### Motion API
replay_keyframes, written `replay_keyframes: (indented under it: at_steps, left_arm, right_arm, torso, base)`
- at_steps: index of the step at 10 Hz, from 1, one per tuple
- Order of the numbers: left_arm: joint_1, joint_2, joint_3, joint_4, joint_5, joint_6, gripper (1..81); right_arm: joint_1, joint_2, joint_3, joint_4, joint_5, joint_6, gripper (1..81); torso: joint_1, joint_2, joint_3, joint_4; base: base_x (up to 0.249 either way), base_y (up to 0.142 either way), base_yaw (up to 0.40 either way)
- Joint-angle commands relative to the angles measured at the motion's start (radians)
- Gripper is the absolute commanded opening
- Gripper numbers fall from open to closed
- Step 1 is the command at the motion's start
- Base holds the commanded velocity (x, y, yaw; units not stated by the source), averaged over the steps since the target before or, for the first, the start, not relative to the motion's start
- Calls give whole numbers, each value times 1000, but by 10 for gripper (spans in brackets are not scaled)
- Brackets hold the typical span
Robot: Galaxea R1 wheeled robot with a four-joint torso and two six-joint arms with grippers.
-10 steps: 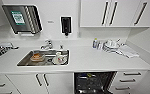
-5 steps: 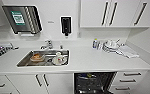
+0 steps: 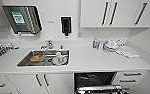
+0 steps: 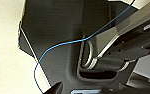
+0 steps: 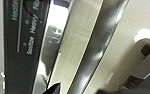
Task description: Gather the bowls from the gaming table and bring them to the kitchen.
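Dishes point(image 3: 58, 59) in steel sink point(image 3: 24, 60)

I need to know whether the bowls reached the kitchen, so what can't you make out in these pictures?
- Dishes in the inset steel sink, head view: blurred; an orange-brown item and white crockery, with no blue or yellow-green bowl identifiable.
- Pile on the white countertop at right: too small to sort.
- Open steel dishwasher: interior dark, cut off by the picture's edge.

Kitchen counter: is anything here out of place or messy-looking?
Mostly tidy. The dishwasher under the countertop stands open, its door partly raised. Used dishes sit in the sink, and more crockery is piled by the wall. Nothing looks spilled.
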State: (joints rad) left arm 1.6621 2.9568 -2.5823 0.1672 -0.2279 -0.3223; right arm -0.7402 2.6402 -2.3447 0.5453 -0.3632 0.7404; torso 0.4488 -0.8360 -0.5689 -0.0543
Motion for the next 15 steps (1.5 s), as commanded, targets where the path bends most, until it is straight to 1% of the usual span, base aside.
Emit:
replay_keyframes:
  at_steps: [1,2,3,4,5,6,7,8,9,10,11,12,14,15]
  left_arm:
    - [-6,1,-9,5,59,3,811]
    - [-6,5,-13,5,61,9,811]
    - [-12,10,-28,5,61,9,811]
    - [-17,19,-54,2,61,9,811]
    - [-20,25,-77,12,59,11,811]
    - [-20,21,-94,17,56,16,811]
    - [-21,15,-107,18,48,26,811]
    - [-23,7,-111,27,47,37,811]
    - [-28,-1,-111,43,45,42,811]
    - [-31,-5,-111,44,41,43,811]
    - [-31,-10,-110,49,9,43,811]
    - [-28,-19,-107,75,-22,43,811]
    - [-29,-27,-108,81,-57,43,811]
    - [-29,-31,-111,81,-76,43,811]
  right_arm:
    - [95,-136,231,-33,-68,-47,811]
    - [33,-144,208,-73,-74,-78,811]
    - [-15,-150,204,-87,-72,-122,811]
    - [-63,-149,202,-88,-63,-206,811]
    - [-110,-142,204,-90,-57,-304,811]
    - [-159,-130,200,-90,-53,-450,811]
    - [-202,-129,200,-88,-48,-564,811]
    - [-247,-129,203,-88,-43,-669,811]
    - [-296,-124,208,-87,-26,-776,811]
    - [-337,-125,229,-85,6,-855,811]
    - [-383,-135,266,-85,44,-926,811]
    - [-432,-150,308,-87,93,-980,811]
    - [-524,-171,375,-90,213,-1058,811]
    - [-571,-173,401,-91,274,-1082,811]
  torso:
    - [0,0,0,0]
    - [0,0,0,0]
    - [0,0,0,0]
    - [0,0,0,0]
    - [0,0,0,0]
    - [0,0,0,0]
    - [0,0,0,0]
    - [0,0,0,0]
    - [0,0,0,0]
    - [0,0,0,0]
    - [0,0,0,0]
    - [0,0,0,0]
    - [0,-1,1,0]
    - [0,-1,1,0]
  base:
    - [0,0,0]
    - [0,0,0]
    - [0,0,0]
    - [0,0,0]
    - [0,0,0]
    - [0,0,0]
    - [0,0,0]
    - [0,0,0]
    - [0,0,0]
    - [0,0,0]
    - [0,0,0]
    - [0,0,0]
    - [0,0,0]
    - [0,0,0]
